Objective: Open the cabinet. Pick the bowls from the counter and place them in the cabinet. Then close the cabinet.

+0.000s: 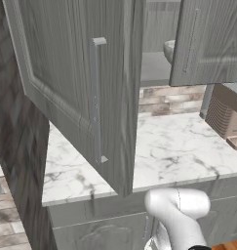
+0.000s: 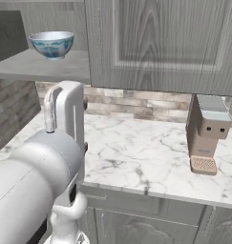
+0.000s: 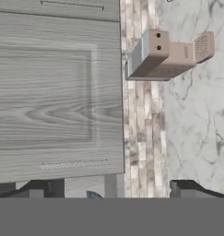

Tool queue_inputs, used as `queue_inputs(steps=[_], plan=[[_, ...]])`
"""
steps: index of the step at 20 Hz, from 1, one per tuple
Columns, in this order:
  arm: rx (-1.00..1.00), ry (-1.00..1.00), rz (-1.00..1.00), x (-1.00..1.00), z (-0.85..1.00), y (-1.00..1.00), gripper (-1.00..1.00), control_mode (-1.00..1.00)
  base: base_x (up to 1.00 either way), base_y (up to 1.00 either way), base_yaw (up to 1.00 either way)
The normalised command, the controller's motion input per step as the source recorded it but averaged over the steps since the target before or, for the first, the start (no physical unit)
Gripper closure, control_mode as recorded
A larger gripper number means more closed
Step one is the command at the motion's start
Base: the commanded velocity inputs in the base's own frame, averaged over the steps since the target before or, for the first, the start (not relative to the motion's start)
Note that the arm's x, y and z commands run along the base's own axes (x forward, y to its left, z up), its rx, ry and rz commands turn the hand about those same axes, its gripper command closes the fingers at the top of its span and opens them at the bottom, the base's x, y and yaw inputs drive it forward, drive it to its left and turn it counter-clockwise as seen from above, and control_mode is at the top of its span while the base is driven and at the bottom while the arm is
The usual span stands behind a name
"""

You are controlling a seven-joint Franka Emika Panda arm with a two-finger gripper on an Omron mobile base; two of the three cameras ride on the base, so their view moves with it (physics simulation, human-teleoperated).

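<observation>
The cabinet [image 2: 160, 43] was grey wood-grain with raised-panel fronts, and its left door [image 1: 81, 83] stood swung wide out over the counter [image 1: 173, 146], the slim straight bar handle [image 1: 95, 100] running down its face. Inside, on the flat grey shelf [image 2: 36, 66], sat a glossy round bowl [image 2: 51, 44], pale blue outside with a white hollow; from the left side only a sliver of its rim peeked out between the two doors. The right door [image 3: 53, 92] looked shut. The counter was a broad white marble slab veined with grey, thick and pale at its front edge, backed by a wall of brown-grey brick [image 2: 136, 107]. A boxy tan coffee machine [image 2: 206, 133] with a ribbed drip tray stood toward the right. Below ran pale grey lower cupboards [image 1: 100, 229]. The gripper [image 3: 111, 191] faced the closed door sideways, its dark fingertips [image 3: 182, 189] spread wide apart and holding nothing.
</observation>
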Motion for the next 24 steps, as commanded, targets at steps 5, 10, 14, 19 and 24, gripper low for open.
queue_inputs(steps=[5, 10, 14, 19, 24], plan=[[0.00, 0.12, 0.18, -0.56, 0.00, 0.13, -1.00, -1.00, 0.00, 0.00, 0.00], [0.00, 0.08, 0.14, -0.33, -0.02, 0.51, -1.00, -1.00, 0.00, 0.00, 0.00], [0.00, 0.00, 0.10, -0.16, -0.37, 0.97, -1.00, -1.00, 0.00, 0.00, 0.00], [0.00, -0.11, 0.03, 0.00, -0.62, 1.00, -1.00, -1.00, 0.00, 0.00, 0.00], [0.01, -0.19, 0.00, 0.01, -0.42, 0.96, -1.00, -1.00, 0.00, 0.00, 0.00]])
